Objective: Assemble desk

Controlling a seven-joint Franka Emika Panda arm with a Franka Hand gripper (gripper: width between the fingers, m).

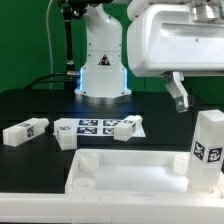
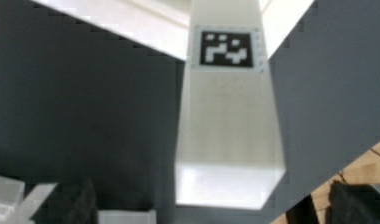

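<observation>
Judging by the exterior view, one leg [image 1: 208, 150] stood upright at the four o'clock corner of the tabletop [image 1: 120, 190], the gripper [image 1: 180, 100] above it spread wide and empty, while loose legs [image 1: 25, 130] at nine o'clock awaited fitting.

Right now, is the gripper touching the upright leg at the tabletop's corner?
Apart. The exterior view shows the gripper up and to the exterior view's left of the upright leg, with a clear gap between them.
</observation>
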